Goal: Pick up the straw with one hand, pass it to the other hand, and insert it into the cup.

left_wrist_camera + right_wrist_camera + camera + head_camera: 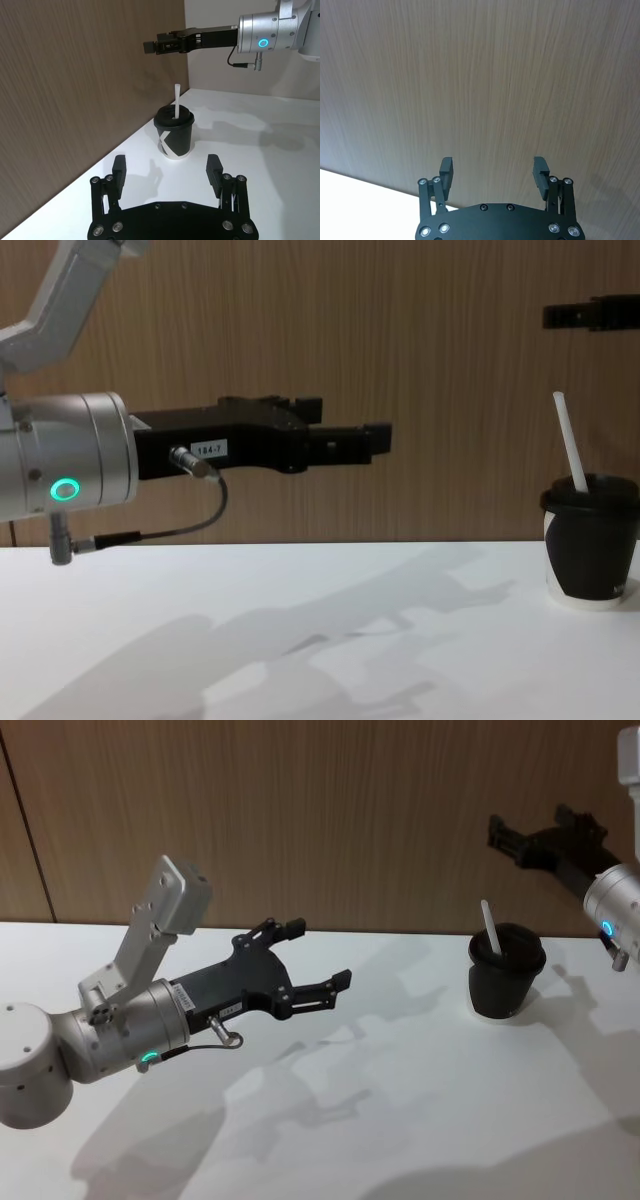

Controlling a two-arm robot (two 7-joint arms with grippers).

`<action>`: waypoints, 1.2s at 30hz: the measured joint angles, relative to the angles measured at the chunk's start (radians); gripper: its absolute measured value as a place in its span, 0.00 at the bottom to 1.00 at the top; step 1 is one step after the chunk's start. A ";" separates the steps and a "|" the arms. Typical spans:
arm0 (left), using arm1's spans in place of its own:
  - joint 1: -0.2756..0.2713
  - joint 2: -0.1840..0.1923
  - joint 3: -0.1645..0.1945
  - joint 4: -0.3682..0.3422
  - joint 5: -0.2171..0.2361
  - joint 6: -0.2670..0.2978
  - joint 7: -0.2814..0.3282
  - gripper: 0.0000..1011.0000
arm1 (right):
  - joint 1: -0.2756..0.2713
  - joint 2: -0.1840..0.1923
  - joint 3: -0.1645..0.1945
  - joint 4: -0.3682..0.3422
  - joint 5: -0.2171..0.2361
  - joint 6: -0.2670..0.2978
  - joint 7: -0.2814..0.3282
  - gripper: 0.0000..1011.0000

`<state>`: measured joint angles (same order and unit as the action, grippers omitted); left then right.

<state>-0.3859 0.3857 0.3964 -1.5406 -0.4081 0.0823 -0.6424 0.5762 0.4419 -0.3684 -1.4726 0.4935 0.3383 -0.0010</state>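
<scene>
The black cup stands on the white table at the right, and the white straw pokes up through its lid, leaning slightly. The cup and straw also lie ahead of my left gripper. My left gripper, labelled "184-7", hovers open and empty above the table, well left of the cup. My right gripper is raised above and behind the cup, near the wall; the right wrist view shows this gripper open with nothing in it. From the side, the straw rises out of the cup.
A wood-panelled wall runs along the back edge of the white table. The right gripper points at this wall from close by.
</scene>
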 joint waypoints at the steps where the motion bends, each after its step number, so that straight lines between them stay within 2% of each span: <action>1: -0.001 -0.001 0.001 0.001 0.000 -0.001 0.000 0.99 | 0.000 0.000 0.000 0.000 0.000 0.000 0.000 0.98; 15: -0.044 -0.047 0.021 0.045 0.025 -0.032 0.052 0.99 | -0.036 0.007 -0.006 -0.036 -0.018 -0.049 0.022 0.99; 26: -0.074 -0.089 0.021 0.081 0.031 -0.037 0.119 0.99 | -0.090 0.022 -0.013 -0.085 -0.063 -0.121 0.024 0.99; 36: -0.106 -0.116 0.015 0.115 0.027 -0.036 0.162 0.99 | -0.133 0.037 -0.017 -0.123 -0.090 -0.152 0.025 0.99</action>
<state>-0.4917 0.2693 0.4111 -1.4257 -0.3812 0.0462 -0.4802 0.4432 0.4787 -0.3852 -1.5956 0.4030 0.1860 0.0239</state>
